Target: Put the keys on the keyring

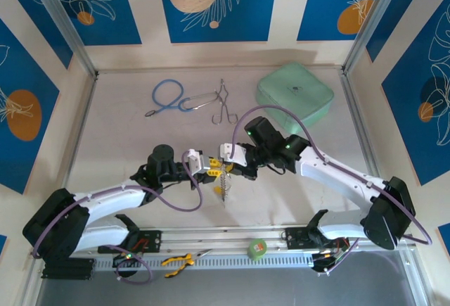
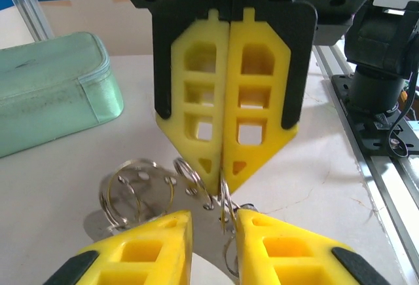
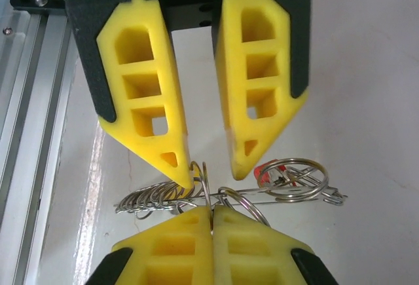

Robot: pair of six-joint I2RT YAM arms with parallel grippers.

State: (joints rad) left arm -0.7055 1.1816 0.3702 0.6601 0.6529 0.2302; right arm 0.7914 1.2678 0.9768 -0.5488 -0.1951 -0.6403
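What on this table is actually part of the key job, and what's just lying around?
In the job: keyring, dangling between the grippers; left gripper, jaws apart; right gripper, pinching one of its rings.

Lying about: blue cord loop, forceps, mint pouch, yellow pliers, green tape roll.

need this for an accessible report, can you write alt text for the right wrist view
The right end effector, at the bottom, is shut on a thin ring of the silver keyring. Facing it from above, the left end effector has its yellow fingers apart either side of that ring, over a pale table.
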